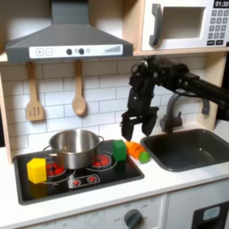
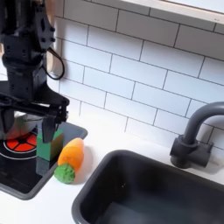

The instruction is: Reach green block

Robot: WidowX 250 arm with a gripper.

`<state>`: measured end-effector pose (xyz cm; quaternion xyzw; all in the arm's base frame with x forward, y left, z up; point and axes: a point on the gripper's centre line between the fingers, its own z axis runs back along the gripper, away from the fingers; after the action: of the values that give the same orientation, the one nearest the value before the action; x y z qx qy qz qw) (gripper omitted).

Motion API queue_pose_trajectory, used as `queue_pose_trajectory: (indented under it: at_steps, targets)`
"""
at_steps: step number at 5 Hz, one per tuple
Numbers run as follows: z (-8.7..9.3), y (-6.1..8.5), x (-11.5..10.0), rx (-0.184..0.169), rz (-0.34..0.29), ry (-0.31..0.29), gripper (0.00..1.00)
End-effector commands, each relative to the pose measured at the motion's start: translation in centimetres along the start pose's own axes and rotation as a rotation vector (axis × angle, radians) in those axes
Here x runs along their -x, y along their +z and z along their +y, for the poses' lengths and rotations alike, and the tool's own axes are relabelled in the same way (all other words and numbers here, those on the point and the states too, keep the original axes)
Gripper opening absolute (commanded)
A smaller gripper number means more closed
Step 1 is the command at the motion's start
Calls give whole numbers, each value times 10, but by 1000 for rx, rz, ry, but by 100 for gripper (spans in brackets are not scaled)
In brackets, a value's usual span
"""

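Note:
The green block [image 1: 119, 149] is a small bright green cube on the stovetop's right edge, just right of the steel pot [image 1: 74, 148]. In the second exterior view the green block [image 2: 54, 145] sits partly behind one dark finger [image 2: 42, 144]. My gripper [image 1: 139, 131] hangs open, fingers pointing down, slightly above the block and to the first exterior view's right of it. The gripper [image 2: 51, 131] holds nothing. An orange carrot-like toy [image 1: 136, 151] with a green tip lies right beside the block, and the carrot toy [image 2: 71, 155] touches the stove's edge.
A yellow cube [image 1: 36, 169] rests on the stove's front left burner. The sink [image 1: 190, 148] and its faucet [image 2: 194, 131] lie to the first exterior view's right. A spatula [image 1: 34, 98] and wooden spoon [image 1: 79, 94] hang on the tiled wall.

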<state>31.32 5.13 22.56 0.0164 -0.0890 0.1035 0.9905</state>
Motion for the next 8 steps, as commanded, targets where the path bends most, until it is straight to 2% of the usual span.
queue_pose_trajectory:
  at_steps: [1, 3, 5, 8]
  targets:
    - [8, -4, -17, 0, -12, -2, 100]
    - [16, -13, -30, -10, -6, -22, 100]
    - [12, -26, -34, -2, 18, -57, 100]
    - [12, -42, -44, -2, 33, -53, 100]
